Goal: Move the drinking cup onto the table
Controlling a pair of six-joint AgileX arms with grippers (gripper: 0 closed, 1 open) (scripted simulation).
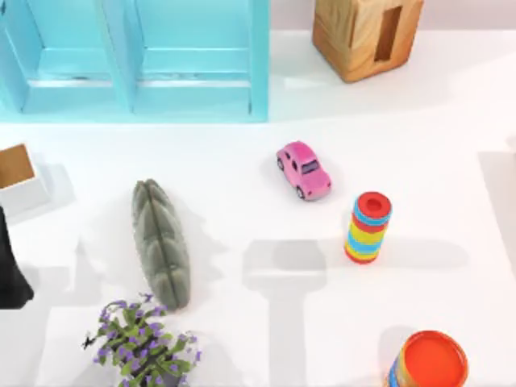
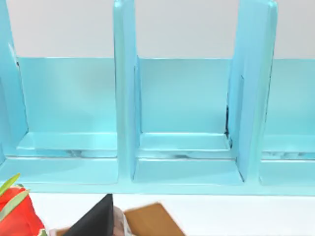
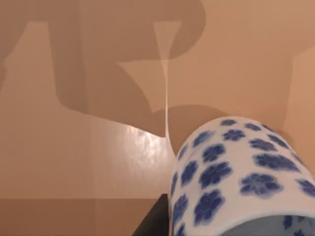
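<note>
The drinking cup, white with blue flowers, is close up and tilted in the right wrist view. One dark finger of my right gripper presses against its side. Behind the cup lies a plain flat surface crossed by arm shadows, so the cup hangs above it. In the top view the white table carries a matching arm shadow near its middle. My left arm is parked at the table's left edge. My left gripper faces the shelf.
A turquoise shelf unit spans the back left, with a wooden box at the back right. On the table stand a pink toy car, a rainbow ring stack, an orange-topped can, a grey ridged object and a purple-flowered plant.
</note>
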